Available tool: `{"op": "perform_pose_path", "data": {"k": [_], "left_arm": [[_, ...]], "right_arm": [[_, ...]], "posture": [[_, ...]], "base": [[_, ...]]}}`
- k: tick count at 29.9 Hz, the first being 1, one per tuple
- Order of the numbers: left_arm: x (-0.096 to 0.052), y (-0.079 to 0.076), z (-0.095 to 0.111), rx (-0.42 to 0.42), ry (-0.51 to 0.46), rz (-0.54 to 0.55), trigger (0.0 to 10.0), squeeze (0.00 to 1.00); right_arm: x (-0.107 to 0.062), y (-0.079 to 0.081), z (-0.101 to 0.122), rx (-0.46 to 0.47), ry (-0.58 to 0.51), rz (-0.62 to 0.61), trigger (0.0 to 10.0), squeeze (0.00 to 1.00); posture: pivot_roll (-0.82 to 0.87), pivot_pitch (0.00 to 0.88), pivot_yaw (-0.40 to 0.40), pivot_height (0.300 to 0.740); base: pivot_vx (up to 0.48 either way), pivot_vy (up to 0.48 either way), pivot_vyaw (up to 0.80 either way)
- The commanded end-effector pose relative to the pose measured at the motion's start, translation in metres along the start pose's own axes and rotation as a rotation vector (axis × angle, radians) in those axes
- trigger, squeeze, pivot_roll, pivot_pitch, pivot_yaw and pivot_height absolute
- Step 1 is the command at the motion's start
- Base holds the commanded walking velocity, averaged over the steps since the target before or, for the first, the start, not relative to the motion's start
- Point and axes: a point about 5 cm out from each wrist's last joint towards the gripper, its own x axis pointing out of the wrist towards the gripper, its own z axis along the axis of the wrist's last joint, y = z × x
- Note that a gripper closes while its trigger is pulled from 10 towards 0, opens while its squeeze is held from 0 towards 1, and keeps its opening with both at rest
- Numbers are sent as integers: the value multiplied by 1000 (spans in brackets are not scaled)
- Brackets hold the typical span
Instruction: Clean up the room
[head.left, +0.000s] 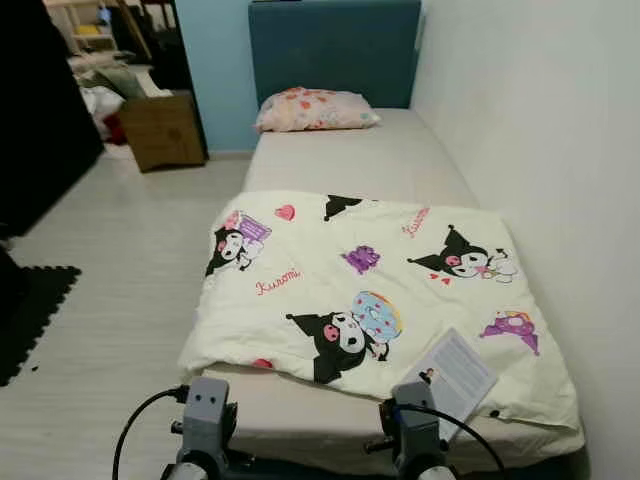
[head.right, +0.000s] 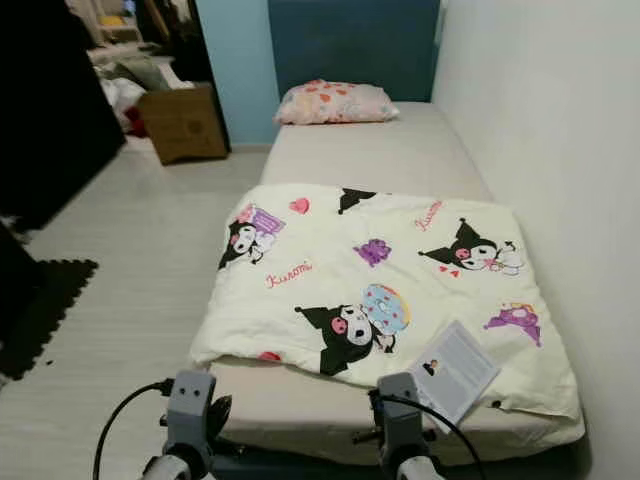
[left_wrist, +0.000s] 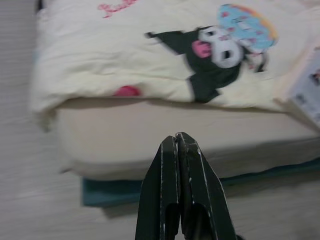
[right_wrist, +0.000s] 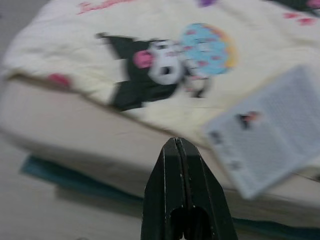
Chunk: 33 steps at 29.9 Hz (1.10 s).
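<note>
Bed's foot edge: white printed booklet on cream cartoon-print duvet — both hands, left hand and right hand, pinched together; blurred approach risks knocking it off.

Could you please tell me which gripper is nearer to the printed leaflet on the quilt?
Right. The right gripper points at the bed's foot just short of the leaflet; the left gripper sits further off, toward the quilt's other corner.

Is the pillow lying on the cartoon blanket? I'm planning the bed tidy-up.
No, the pillow lies on bare mattress by the headboard, apart from the blanket.
</note>
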Motion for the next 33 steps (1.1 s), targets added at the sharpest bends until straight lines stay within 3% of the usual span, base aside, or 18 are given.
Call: {"op": "perform_pose_path", "data": {"k": [1, 15, 19, 26, 33], "left_arm": [[-2, 2, -5, 3, 24, 2, 10000, 0], [-1, 4, -3, 4, 18, 11, 10000, 0], [0, 4, 0, -18, 7, 13, 10000, 0], [2, 6, 5, -41, -16, 24, 10000, 0], [2, 10, 5, 5, -21, 49, 10000, 0]], "right_arm": [[-1, 4, -1, 24, -2, 5, 10000, 0], [0, 5, 0, 24, -6, 5, 10000, 0], [0, 4, 1, 24, -8, 4, 10000, 0], [1, 3, 1, 22, -8, 3, 10000, 0], [2, 4, 2, 24, -10, 4, 10000, 0]], "posture": [[-5, 63, -7, 740], [-7, 61, -5, 740], [-8, 64, -6, 740], [-7, 66, -9, 740], [-8, 64, -6, 740]], "base": [[0, -345, 0], [0, -343, 0], [0, 0, 0], [0, 480, 0], [0, 69, 0]]}}
